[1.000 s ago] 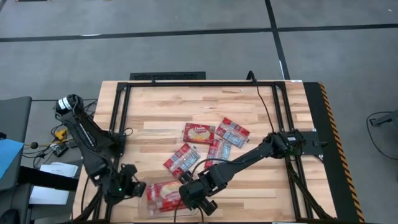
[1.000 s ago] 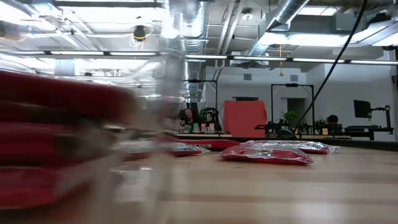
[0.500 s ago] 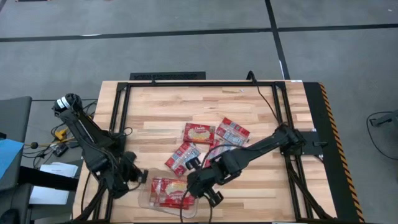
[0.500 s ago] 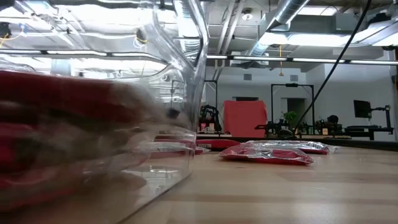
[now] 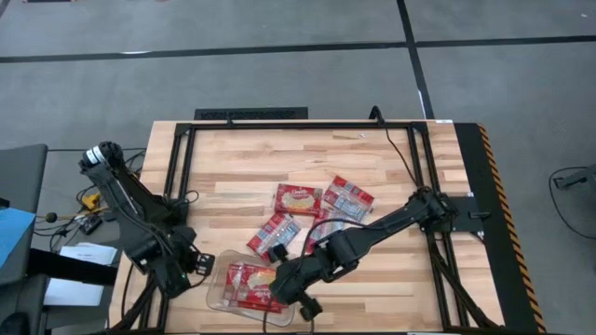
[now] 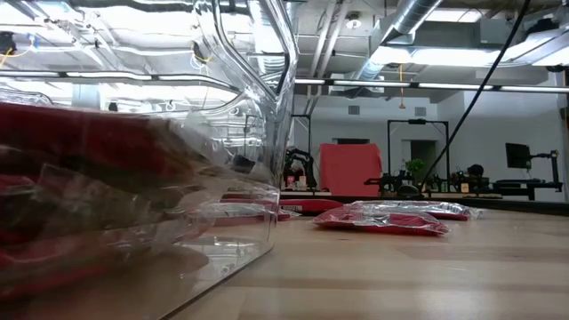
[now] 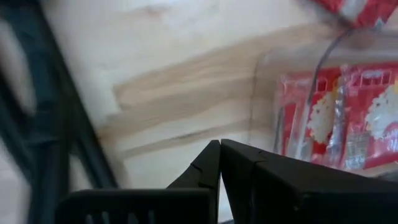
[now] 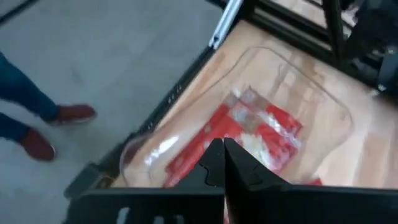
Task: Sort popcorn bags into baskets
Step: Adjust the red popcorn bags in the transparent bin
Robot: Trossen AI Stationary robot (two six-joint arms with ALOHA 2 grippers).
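Note:
A clear plastic tub (image 5: 222, 296) stands near the table's near edge, left of centre, with red popcorn packets (image 5: 251, 284) lying flat inside it. The low view shows its wall (image 6: 271, 133) close up. Three more red packets (image 5: 296, 198) (image 5: 347, 197) (image 5: 275, 234) lie flat on the wood farther back. My left gripper (image 5: 205, 263) (image 7: 219, 144) is shut, just off the tub's left end (image 7: 258, 93). My right gripper (image 5: 285, 295) (image 8: 222, 144) is shut and hangs over the tub's right end, looking down on the packets (image 8: 249, 134).
Black frame rails (image 5: 182, 177) run along the table's left, far and right sides. A fourth packet (image 5: 323, 226) lies partly under my right arm. Bare wood shows at the far side and the near right. A person's legs and red shoes (image 8: 37, 124) stand beyond the near edge.
My left gripper has drawn back from the tub, toward the far edge. My right gripper has risen and is still over the tub's right end. The tub has shifted a little along the table and now stands still, most of its outline showing.

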